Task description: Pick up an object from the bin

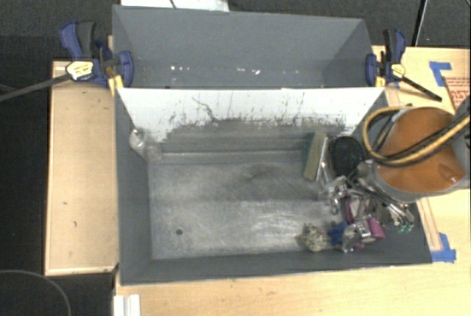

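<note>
My gripper [347, 198] is low in the bin's right front corner, its metal body pressed into a small heap of things. Just under it lie a purple piece [373, 227] and a blue piece [336, 235]. A grey-beige lump [315, 239] lies to the left of these on the bin floor. Behind the gripper a green and beige block [316, 156] stands on edge, with a black round thing [346, 154] right beside it. Whether anything is gripped is hidden.
A clear, glassy thing [137, 139] lies in the far left corner. The bin's right wall and front wall are close to the gripper. The arm with its orange cover and cables reaches in from the right.
</note>
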Controlling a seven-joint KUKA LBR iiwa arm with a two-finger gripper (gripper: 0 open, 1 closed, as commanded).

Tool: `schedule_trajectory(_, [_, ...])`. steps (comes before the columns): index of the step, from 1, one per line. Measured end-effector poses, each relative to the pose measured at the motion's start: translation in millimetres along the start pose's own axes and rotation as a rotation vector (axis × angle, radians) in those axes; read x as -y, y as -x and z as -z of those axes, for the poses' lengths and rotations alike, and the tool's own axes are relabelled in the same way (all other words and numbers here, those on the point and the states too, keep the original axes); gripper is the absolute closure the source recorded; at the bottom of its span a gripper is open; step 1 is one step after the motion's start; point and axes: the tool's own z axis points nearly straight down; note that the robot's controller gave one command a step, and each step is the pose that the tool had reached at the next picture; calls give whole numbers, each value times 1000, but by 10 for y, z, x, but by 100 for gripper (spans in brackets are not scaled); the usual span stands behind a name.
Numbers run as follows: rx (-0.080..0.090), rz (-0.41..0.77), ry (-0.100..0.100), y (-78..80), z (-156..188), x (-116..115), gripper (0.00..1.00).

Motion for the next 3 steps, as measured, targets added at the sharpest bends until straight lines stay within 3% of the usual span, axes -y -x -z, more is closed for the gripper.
schedule_trajectory(1, [-33, 1, 3, -81, -5, 15, 100])
schedule_trajectory(2, [-4, 166, -8, 121, 1165, 110, 100])
schedule_trajectory(3, [-4, 357, -4, 617, 1386, -131, 100])
